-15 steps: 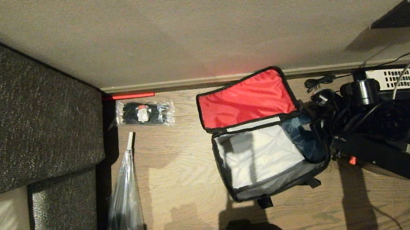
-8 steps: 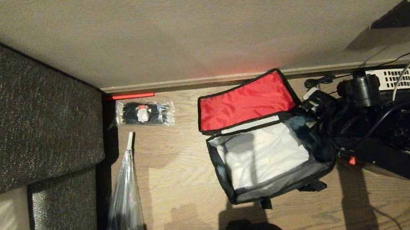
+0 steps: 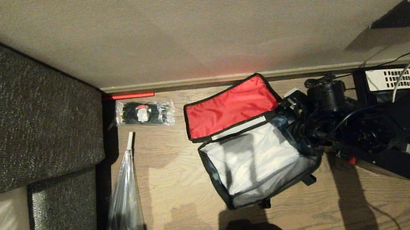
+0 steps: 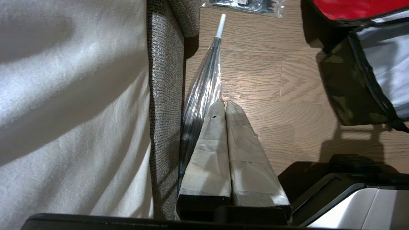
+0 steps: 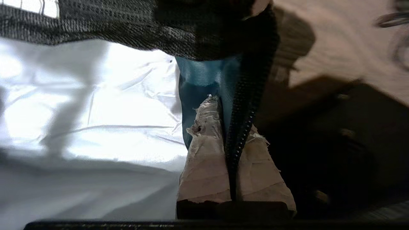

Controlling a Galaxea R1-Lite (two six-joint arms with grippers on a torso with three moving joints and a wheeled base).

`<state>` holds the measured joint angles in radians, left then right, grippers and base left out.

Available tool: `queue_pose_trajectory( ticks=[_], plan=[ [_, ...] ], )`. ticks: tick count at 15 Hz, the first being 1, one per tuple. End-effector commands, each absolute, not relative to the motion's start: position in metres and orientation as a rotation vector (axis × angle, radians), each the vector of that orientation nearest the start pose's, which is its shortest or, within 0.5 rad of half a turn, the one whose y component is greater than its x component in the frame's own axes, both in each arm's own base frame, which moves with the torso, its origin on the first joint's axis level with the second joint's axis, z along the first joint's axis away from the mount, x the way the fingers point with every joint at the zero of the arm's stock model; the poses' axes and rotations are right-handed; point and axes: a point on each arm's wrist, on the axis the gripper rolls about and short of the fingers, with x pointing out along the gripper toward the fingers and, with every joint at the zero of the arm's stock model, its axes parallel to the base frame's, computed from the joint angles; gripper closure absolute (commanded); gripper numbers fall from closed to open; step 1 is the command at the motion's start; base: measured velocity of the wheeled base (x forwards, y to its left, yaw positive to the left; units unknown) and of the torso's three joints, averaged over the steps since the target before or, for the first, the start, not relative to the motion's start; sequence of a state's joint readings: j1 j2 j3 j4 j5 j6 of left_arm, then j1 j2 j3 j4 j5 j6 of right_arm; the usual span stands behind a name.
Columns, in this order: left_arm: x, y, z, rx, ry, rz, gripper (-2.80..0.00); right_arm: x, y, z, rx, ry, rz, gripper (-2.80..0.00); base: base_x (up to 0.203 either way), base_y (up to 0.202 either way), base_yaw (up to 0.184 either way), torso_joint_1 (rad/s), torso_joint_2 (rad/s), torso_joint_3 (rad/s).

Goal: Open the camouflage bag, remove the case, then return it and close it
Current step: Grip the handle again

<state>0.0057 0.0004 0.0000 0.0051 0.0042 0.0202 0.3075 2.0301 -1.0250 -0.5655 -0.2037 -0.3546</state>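
Pincer (image 5: 235,134) pinching bag (image 5: 249,95) rim, wrist-view only

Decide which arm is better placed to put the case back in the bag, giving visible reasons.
The right. Its gripper is pinched on the bag rim, with the case just beside it. The left gripper is shut, down by the sofa, away from both.
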Motion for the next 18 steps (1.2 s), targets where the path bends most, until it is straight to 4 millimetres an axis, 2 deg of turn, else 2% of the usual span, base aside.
queue_pose_trajectory(
  ticks=[1,3,6,7,8,13,18],
  plan=[
    [-0.023,0.000,0.074,0.021,0.006,0.011,0.00,0.386,0.127,0.095,-0.435,0.435,0.158,0.00,0.000,0.000,0.000,0.000,0.00,0.000],
    [-0.023,0.000,0.074,0.021,0.006,0.011,0.00,0.395,0.138,0.085,-0.392,0.480,0.061,0.00,0.000,0.000,0.000,0.000,0.00,0.000],
    [-0.023,0.000,0.074,0.021,0.008,0.010,0.00,0.393,0.136,0.085,-0.374,0.518,0.048,0.00,0.000,0.000,0.000,0.000,0.00,0.000],
    [-0.023,0.000,0.074,0.021,0.006,0.011,0.00,0.393,0.134,0.087,-0.366,0.517,0.046,-2.28,0.000,0.000,0.000,0.000,0.00,0.000],
    [-0.023,0.000,0.074,0.021,0.006,0.011,0.00,0.391,0.130,0.091,-0.360,0.517,0.040,-2.80,0.000,0.000,0.000,0.000,0.00,0.000],
    [-0.023,0.000,0.074,0.020,0.006,0.011,0.00,0.383,0.121,0.110,-0.355,0.509,0.027,-2.80,0.000,0.000,0.000,0.000,0.00,0.000],
    [-0.023,0.000,0.074,0.021,0.006,0.010,0.00,0.361,0.090,0.135,-0.392,0.530,-0.007,-2.80,0.000,0.000,0.000,0.000,0.00,0.000]
  ],
)
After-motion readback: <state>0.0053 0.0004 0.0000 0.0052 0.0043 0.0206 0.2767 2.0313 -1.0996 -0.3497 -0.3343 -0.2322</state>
